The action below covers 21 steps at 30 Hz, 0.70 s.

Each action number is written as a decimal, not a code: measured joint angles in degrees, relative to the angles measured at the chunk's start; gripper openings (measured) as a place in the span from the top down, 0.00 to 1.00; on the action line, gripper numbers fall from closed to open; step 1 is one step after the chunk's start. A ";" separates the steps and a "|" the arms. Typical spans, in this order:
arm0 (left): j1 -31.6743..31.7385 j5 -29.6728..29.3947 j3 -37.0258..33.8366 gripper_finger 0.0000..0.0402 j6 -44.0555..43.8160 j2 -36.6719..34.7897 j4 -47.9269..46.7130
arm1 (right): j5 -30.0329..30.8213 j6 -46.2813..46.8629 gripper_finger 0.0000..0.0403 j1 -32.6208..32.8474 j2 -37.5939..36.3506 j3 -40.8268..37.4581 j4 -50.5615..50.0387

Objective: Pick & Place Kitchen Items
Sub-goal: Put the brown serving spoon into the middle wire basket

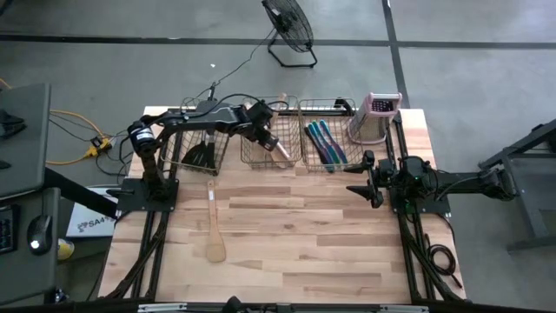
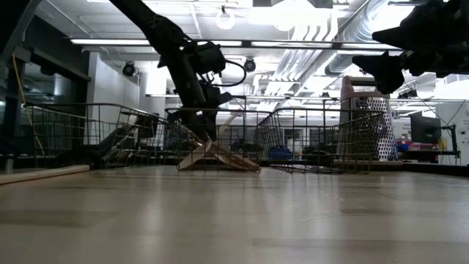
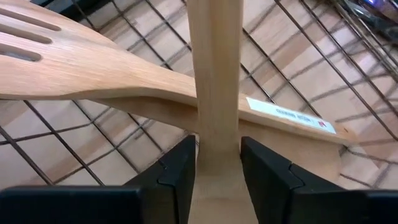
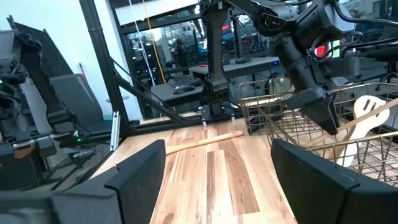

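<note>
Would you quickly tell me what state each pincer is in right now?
Left pincer: closed on a wooden utensil's handle, inside the middle basket.
Right pincer: open, holding nothing, raised above the table's right side.

The left arm is stretched across the upper middle of the high view, its left gripper [image 1: 271, 141] angled down and clamped. The right gripper [image 1: 363, 179] is held parted at centre right.

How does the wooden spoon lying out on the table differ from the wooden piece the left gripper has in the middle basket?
The wooden spoon lies flat on the bare table, untouched. The wooden utensil is clamped in the left gripper, inside the middle basket, crossing a wooden fork. Both are pale wood with long handles.
</note>
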 joint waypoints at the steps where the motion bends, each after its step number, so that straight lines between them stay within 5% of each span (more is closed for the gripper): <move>1: -0.02 0.14 -0.04 0.69 0.18 -0.13 -0.20 | 0.00 0.00 0.29 -0.01 0.00 0.00 0.00; 12: -0.07 1.30 -0.02 0.68 0.85 -1.85 0.63 | -0.01 0.00 0.29 0.00 0.02 -0.02 -0.01; 21: -0.04 2.59 0.02 0.48 2.14 -4.63 0.13 | -0.01 0.00 0.29 0.01 0.02 0.00 0.00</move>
